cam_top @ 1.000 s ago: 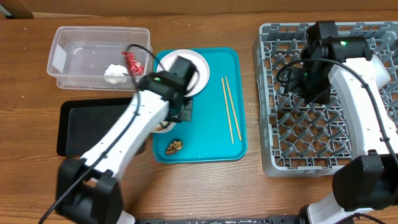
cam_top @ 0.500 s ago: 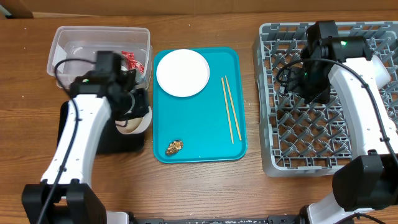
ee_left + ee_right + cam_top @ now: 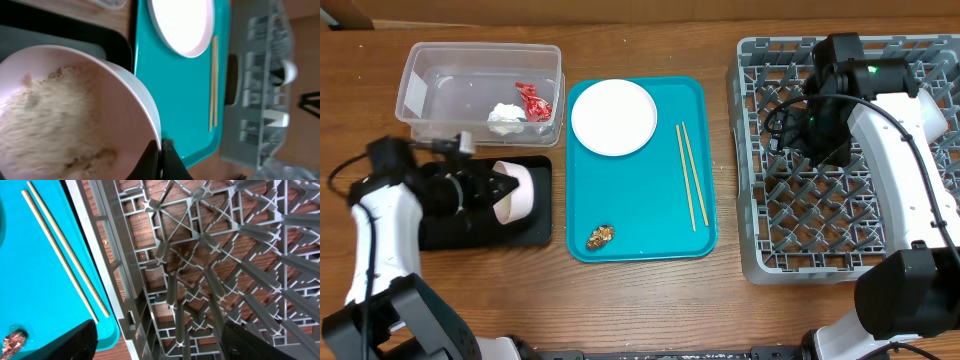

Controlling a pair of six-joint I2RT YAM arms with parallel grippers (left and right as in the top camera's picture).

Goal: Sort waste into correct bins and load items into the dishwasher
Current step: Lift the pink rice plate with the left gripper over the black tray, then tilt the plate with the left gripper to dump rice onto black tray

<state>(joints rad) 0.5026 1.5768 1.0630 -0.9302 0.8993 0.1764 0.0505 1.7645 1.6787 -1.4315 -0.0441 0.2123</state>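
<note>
Shifted bowl (image 3: 517,190), rim between left fingers (image 3: 175,170)

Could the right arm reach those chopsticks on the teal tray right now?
Probably yes: the right gripper is open and empty, and the chopsticks lie uncovered beside the rack.

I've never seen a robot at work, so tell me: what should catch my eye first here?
The left gripper pinches the rim of a pale bowl, tipped on its side over the black tray, rice clinging inside. In the middle lies a teal tray with a white plate, two chopsticks and a brown scrap; a grey dish rack fills the right.
</note>
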